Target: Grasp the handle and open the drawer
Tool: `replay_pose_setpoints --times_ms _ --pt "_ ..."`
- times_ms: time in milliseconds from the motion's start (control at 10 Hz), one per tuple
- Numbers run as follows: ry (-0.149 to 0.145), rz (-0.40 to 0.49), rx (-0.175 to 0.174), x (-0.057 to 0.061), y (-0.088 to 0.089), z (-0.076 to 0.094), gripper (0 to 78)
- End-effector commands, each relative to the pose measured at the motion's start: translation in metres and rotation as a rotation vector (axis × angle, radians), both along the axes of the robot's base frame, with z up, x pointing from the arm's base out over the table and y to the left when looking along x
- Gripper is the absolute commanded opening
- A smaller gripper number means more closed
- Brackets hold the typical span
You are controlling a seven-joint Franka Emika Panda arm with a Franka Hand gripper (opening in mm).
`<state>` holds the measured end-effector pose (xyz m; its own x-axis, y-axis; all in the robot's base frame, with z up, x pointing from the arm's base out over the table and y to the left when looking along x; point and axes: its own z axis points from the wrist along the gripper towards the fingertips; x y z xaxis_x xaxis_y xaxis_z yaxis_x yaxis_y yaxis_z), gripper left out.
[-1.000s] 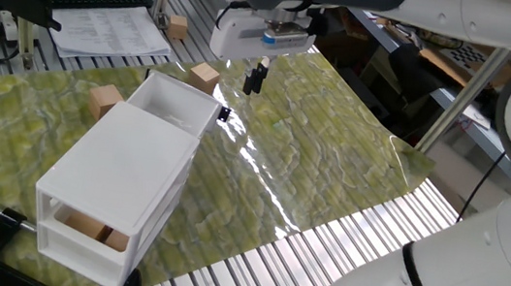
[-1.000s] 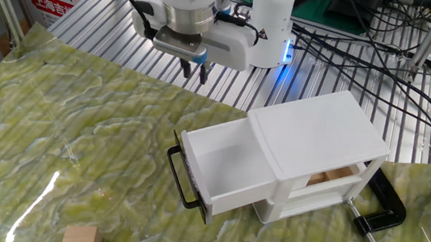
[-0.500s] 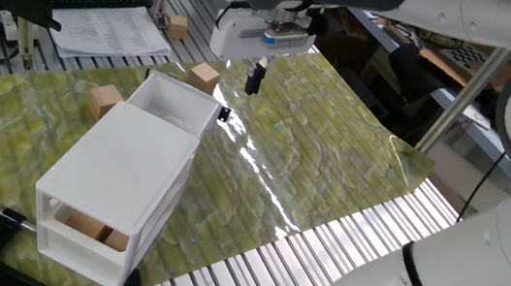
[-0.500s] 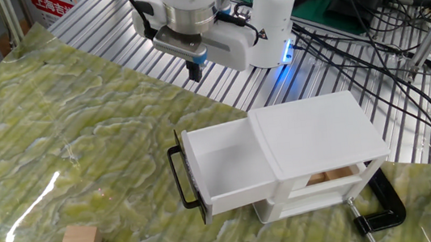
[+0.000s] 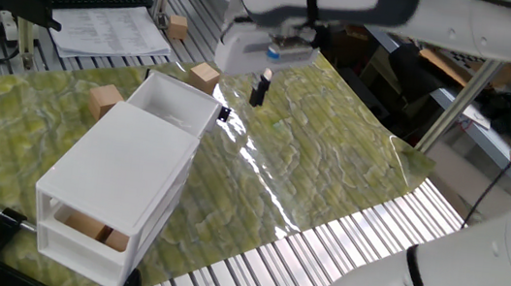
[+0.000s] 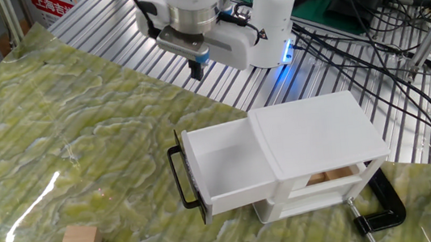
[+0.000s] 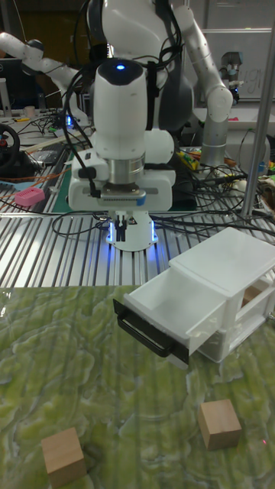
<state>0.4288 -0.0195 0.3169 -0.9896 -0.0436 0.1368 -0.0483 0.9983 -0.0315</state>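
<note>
- Taking the white cabinet (image 7: 229,294) as the landmark and working from the near edge of the tall fixed view: two tan wooden cubes (image 7: 220,424) sit on the green mat (image 7: 92,359) in front of it, one close to its open front, the other (image 7: 63,457) further off toward the near left corner.
- The drawer (image 7: 164,309), the cabinet's upper one, stands pulled well out toward the mat; its inside shows bare white (image 6: 233,168).
- The handle (image 7: 141,332) is a black bar across the drawer front, at the end furthest from the cabinet body (image 6: 180,178). Nothing touches it.
- The lower drawer is closed in the cabinet; through openings in the cabinet's back and side tan blocks (image 5: 89,228) show.
- A black clamp (image 6: 380,212) grips the tabletop edge just beside the cabinet's rear.
- Beyond the cabinet, the tool (image 6: 197,70) hangs in the air above the far border of the mat, well apart from the handle, holding nothing; its black fingers (image 5: 260,92) look close together, pointing down.
- Behind it, ribbed metal tabletop (image 7: 46,248) and the arm's white base (image 7: 130,229) with a blue glow.
</note>
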Motion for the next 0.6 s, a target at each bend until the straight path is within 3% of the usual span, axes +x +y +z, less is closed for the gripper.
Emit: replay_pose_setpoints --times_ms 100,500,600 --pt "-0.007 0.003 -0.008 -0.032 -0.005 -0.016 1.1" --pt "-0.009 0.001 0.0 -0.026 -0.004 -0.015 1.1" --pt "0.002 -0.003 0.004 -0.006 0.0 -0.007 1.1"
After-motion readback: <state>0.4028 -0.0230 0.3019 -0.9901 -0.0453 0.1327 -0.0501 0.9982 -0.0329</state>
